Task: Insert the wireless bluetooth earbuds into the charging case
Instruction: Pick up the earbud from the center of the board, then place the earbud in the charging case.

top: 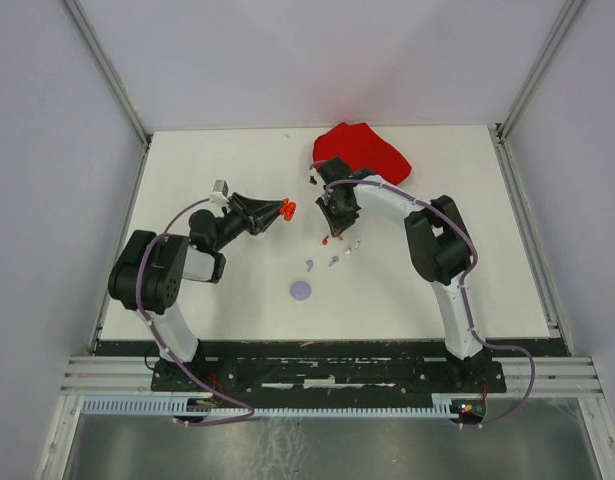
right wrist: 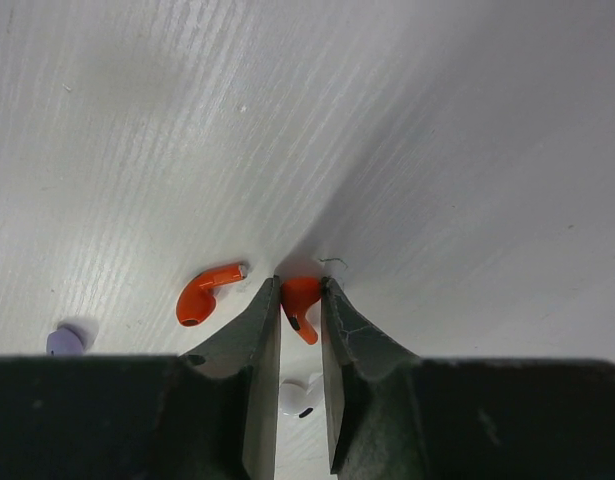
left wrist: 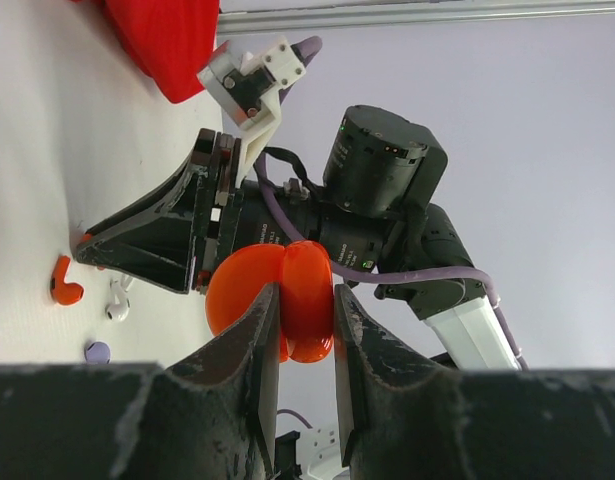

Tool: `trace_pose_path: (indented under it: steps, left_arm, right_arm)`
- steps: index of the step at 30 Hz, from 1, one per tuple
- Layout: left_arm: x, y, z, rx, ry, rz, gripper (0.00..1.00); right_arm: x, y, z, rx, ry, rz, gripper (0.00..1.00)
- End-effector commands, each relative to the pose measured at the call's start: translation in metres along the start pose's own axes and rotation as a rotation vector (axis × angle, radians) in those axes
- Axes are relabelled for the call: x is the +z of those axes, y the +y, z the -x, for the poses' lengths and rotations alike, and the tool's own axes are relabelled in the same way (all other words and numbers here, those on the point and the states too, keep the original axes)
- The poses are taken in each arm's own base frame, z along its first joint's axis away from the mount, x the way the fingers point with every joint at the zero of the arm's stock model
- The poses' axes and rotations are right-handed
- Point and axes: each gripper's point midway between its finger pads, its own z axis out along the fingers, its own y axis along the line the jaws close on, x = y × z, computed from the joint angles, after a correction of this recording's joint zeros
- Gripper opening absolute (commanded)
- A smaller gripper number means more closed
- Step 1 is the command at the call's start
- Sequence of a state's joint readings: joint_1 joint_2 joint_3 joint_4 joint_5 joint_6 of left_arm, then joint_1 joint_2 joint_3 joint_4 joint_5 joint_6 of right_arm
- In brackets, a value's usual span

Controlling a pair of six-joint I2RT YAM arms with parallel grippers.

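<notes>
- Earbud handling: the orange earbud [right wrist: 300, 300] looks like a light, hard, glossy piece of plastic, likely to slip or flick out of a pinch. Its rounded head offers more to hold than the thin stem.
- The right gripper [right wrist: 300, 282] has its jaws pressed against that head from both sides, low over the table [top: 237, 310], just beyond the lilac case [top: 301, 290].
- A second orange earbud [right wrist: 207, 292] lies just beside it, apart from the jaws. A white earbud [right wrist: 299, 395] and a lilac earbud [right wrist: 65, 340] lie near, also beyond the lilac case.
- The left gripper [left wrist: 305, 292] pinches the red charging case [left wrist: 242, 285], lid open, held off the table beyond the lilac case. The shell looks stiff and smooth, so it could twist in an edge grip.
- Hard to tell: the case's sockets face away from the left wrist view, so whether they are empty is unknown.
- The white earbud is half hidden behind the right fingers.
- The pinched earbud still rests on the table.
- The red cloth [top: 365, 150], well beyond the lilac case, hides whatever it covers.
</notes>
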State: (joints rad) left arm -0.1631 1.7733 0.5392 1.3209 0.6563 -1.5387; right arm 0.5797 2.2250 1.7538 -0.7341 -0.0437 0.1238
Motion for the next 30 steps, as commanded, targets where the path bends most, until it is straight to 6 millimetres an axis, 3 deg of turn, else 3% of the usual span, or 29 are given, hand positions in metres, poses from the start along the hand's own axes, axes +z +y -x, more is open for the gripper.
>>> trace_pose_path:
  steps: [1, 8, 14, 21, 26, 30]
  left_arm:
    - [-0.002, -0.009, 0.0, -0.005, 0.0, -0.047, 0.03]
    - [-0.001, -0.005, -0.003, -0.033, 0.015, -0.048, 0.03]
    - [0.002, -0.003, -0.009, -0.066, 0.036, -0.052, 0.03]
    - [0.008, -0.005, -0.02, -0.145, 0.076, -0.1, 0.03]
    - [0.015, -0.005, -0.031, -0.164, 0.105, -0.112, 0.03]
    - [0.02, -0.01, -0.036, -0.177, 0.13, -0.126, 0.03]
  right_arm:
    - [-0.031, -0.003, 0.038, -0.019, -0.132, -0.012, 0.18]
    - [-0.076, 0.002, 0.068, -0.012, -0.318, 0.002, 0.17]
    - [-0.134, 0.013, 0.096, 0.0, -0.557, 0.059, 0.13]
    - [-0.205, 0.034, 0.112, -0.007, -0.846, 0.184, 0.12]
    - [-0.229, 0.05, 0.108, -0.011, -0.953, 0.288, 0.08]
    - [-0.232, 0.06, 0.105, -0.021, -1.009, 0.356, 0.02]
